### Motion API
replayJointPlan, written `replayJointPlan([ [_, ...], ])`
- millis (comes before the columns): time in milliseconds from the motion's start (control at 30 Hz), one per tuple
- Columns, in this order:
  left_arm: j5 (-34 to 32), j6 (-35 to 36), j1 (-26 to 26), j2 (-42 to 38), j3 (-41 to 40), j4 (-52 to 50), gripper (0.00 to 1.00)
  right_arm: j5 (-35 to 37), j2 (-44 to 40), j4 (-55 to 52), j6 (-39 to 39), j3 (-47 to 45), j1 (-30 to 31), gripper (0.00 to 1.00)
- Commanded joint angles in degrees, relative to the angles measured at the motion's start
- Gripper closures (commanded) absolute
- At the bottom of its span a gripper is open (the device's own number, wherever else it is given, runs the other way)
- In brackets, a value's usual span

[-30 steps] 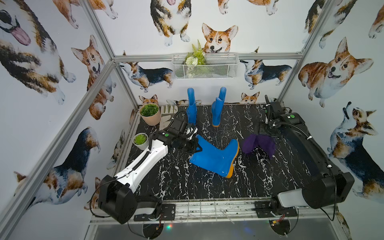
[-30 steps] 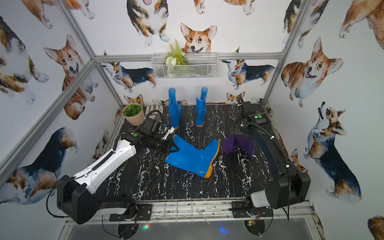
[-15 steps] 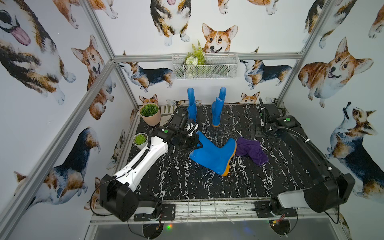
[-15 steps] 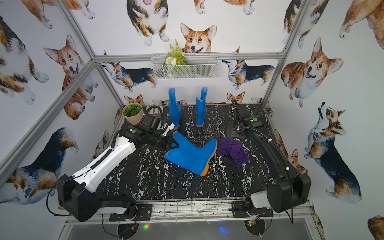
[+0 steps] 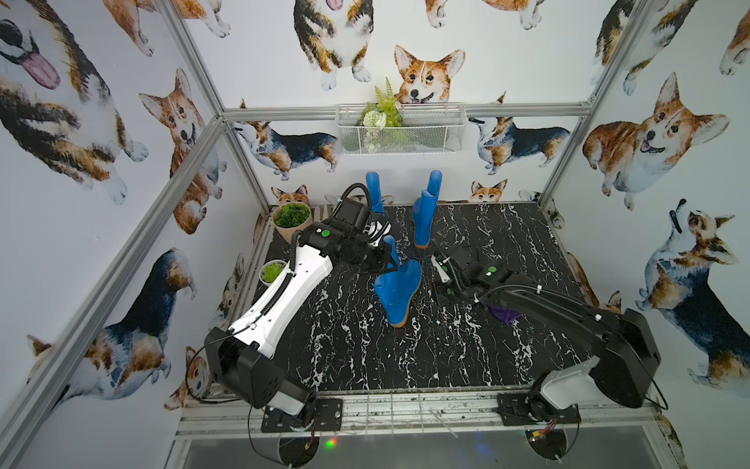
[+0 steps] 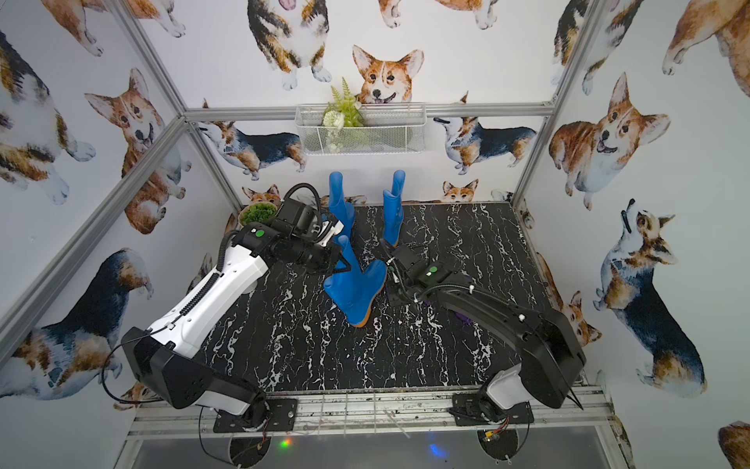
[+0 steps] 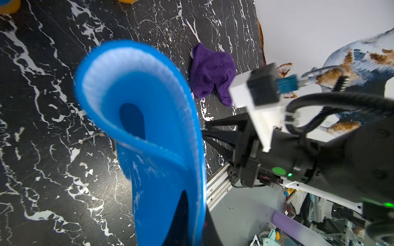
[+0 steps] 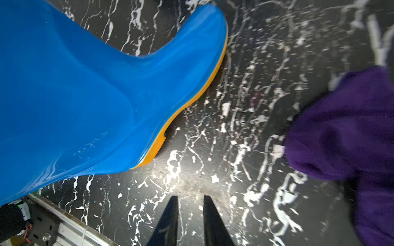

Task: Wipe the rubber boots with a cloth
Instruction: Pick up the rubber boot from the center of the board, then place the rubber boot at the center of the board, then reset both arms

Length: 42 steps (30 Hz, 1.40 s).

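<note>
Top views give you only purple sliver of cloth under right arm. Left wrist view shows it whole, crumpled on tabletop, upper centre of frame, apart from boot.

Right wrist view shows you right pincer tips: narrowly apart, nothing between, over bare tabletop between boot sole and cloth.

Left arm reaches in from lower left; left pincer clamped on boot's shaft rim.

In both top views boot's long axis runs up frame: rim uppermost, orange heel lowest, toe pointing right.
</note>
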Motion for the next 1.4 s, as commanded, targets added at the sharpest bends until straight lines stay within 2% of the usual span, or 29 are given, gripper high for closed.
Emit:
replayJointPlan([
  [0, -1.32, 2.08, 0.16, 1.41, 3.21, -3.08, 1.00, -6.24, 5.40, 7.23, 1.23, 2.34, 0.37, 0.77],
  [167, -5.36, 0.72, 0.25, 4.05, 6.51, -4.82, 1.00, -8.95, 13.73, 7.59, -1.83, 8.25, 0.20, 0.79],
  [333, -6.09, -0.35, 0.27, 6.93, 9.05, -5.15, 1.00, -11.65, 18.95, 7.30, -2.37, 11.55, -1.25, 0.79],
  [533, -9.03, 0.77, 0.27, 6.33, 9.88, -6.30, 0.57, -8.89, 13.10, 8.20, -1.87, 5.53, -3.61, 0.78],
  [600, -10.36, 1.60, 0.27, 5.53, 10.71, -6.43, 0.40, -6.31, 9.21, 8.17, -1.79, 2.54, -5.12, 0.74],
  [633, -11.24, 1.93, 0.27, 5.13, 11.16, -6.64, 0.13, -4.97, 7.54, 8.28, -1.68, 1.17, -5.82, 0.70],
  [667, -12.00, 2.39, 0.27, 4.78, 11.82, -6.96, 0.00, -3.34, 5.39, 8.46, -1.62, -0.48, -6.65, 0.68],
  [733, -13.04, 3.32, 0.27, 4.41, 13.49, -7.88, 0.00, -1.42, 1.66, 9.10, -1.59, -3.11, -8.65, 0.66],
  [900, -20.72, 6.52, 0.61, 3.86, 19.88, -12.65, 0.00, 6.04, -6.41, 6.78, -2.52, -5.92, -14.21, 0.51],
  [1000, -24.69, 8.23, 2.02, 1.61, 20.24, -12.55, 0.00, 5.81, -10.24, 7.05, -3.74, -7.15, -19.04, 0.46],
  [1067, -28.10, 9.16, 3.20, -0.31, 19.63, -12.09, 0.00, 7.70, -11.88, 6.02, -5.01, -6.95, -21.84, 0.34],
  [1167, -34.86, 10.67, 5.94, -4.44, 15.86, -9.22, 0.00, 16.39, -15.29, 4.73, -6.79, -7.68, -25.76, 0.18],
  [1233, -35.82, 12.93, 10.16, -7.75, 9.91, -4.82, 0.00, 17.48, -18.06, 6.25, -7.83, -10.04, -29.75, 0.12],
  [1300, -33.33, 13.54, 18.02, -9.98, 1.46, 1.33, 0.00, 18.02, -20.32, 7.50, -6.36, -12.67, -34.96, 0.00],
  [1367, -28.43, 11.13, 28.38, -11.46, -8.10, 9.65, 0.00, 20.04, -22.04, 8.21, -4.50, -14.90, -40.75, 0.01],
])
